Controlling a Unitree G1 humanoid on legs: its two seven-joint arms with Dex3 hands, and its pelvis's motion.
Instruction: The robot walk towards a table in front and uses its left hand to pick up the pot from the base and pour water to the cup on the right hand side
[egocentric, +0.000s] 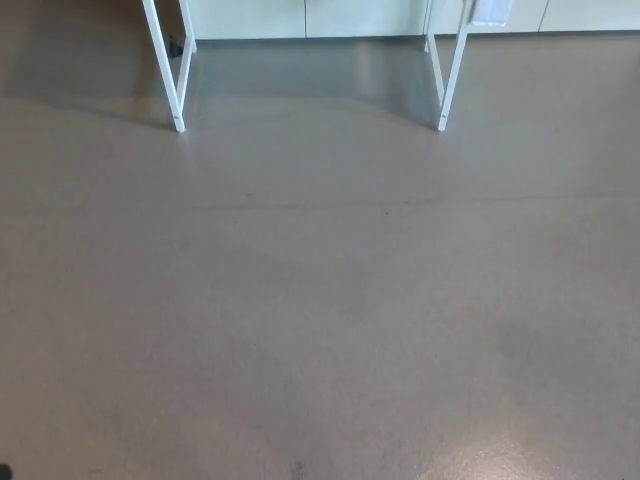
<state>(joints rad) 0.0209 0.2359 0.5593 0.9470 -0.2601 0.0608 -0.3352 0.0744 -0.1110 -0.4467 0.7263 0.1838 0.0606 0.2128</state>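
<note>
Neither the pot, its base nor the cup shows in the head view. Only the lower part of a table appears at the top: a white left leg (165, 65) and a white right leg (452, 70) standing on the floor. The tabletop lies above the picture's edge. Of my hands and arms, only the tip of my left gripper is in sight, at the bottom-left corner.
Grey-brown floor (320, 300) fills nearly the whole picture between me and the table legs. White cabinet fronts (310, 18) run along the wall behind the table. A small dark object (176, 46) sits by the left leg.
</note>
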